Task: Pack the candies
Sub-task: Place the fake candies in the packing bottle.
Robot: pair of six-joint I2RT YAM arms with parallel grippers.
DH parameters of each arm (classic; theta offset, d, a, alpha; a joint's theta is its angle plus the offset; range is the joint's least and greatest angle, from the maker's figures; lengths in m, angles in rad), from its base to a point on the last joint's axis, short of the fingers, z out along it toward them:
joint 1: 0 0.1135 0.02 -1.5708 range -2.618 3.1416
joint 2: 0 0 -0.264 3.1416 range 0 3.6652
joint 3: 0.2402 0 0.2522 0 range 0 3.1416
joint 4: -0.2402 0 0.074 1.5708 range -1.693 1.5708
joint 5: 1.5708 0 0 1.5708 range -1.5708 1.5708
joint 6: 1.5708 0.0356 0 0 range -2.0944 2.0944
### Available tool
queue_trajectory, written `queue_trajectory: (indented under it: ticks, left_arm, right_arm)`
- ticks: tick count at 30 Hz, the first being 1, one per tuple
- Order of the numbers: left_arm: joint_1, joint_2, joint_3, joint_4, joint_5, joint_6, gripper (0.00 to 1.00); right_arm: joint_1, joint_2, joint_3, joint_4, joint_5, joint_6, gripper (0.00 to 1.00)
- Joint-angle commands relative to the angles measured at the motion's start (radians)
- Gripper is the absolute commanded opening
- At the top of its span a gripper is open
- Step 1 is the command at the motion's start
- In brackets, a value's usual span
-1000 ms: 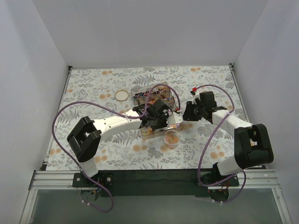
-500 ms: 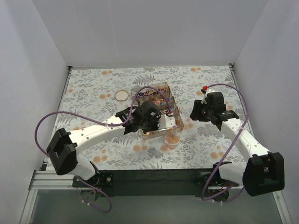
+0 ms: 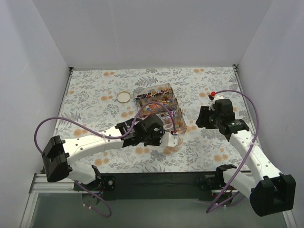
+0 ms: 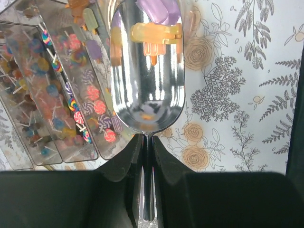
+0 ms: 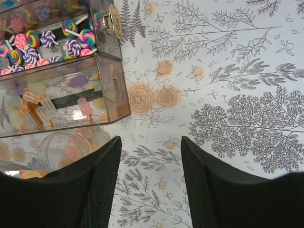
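left jaws on scoop [image 4: 147,85]; right apart

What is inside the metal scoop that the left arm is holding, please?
Near the scoop's far lip lie orange lolly-shaped candies and a purple one; the rest is bare shiny metal. Most of its handle shows between the fingers.

Candies [image 4: 71,102] sorted in a clear compartment box [image 5: 114,80]
Swirled lollipops [image 5: 71,45] fill some compartments and pastel ice-lolly shapes [image 5: 85,107] another; an orange and a purple piece lie at the far end of a metal scoop [image 4: 147,90], and a few in a round jar [image 5: 57,149].
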State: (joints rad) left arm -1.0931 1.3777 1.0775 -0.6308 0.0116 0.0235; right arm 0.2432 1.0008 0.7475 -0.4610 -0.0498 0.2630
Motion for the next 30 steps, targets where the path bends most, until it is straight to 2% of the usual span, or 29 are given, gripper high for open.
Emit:
queue_trajectory:
  ticks: [1, 19, 30]
  left_arm:
    - [-0.039, 0.015, 0.05, -0.063, -0.119, 0.018, 0.0]
    - [-0.203, 0.127, 0.14, -0.159, -0.444, 0.079, 0.0]
    - [-0.271, 0.195, 0.193, -0.214, -0.593, 0.107, 0.0]
  right_arm:
    - [0.002, -0.033, -0.017, -0.013, 0.019, -0.005, 0.6]
    - [0.002, -0.041, -0.039, -0.011, 0.021, -0.018, 0.6]
    - [0.001, -0.05, -0.048, -0.01, 0.015, -0.022, 0.61]
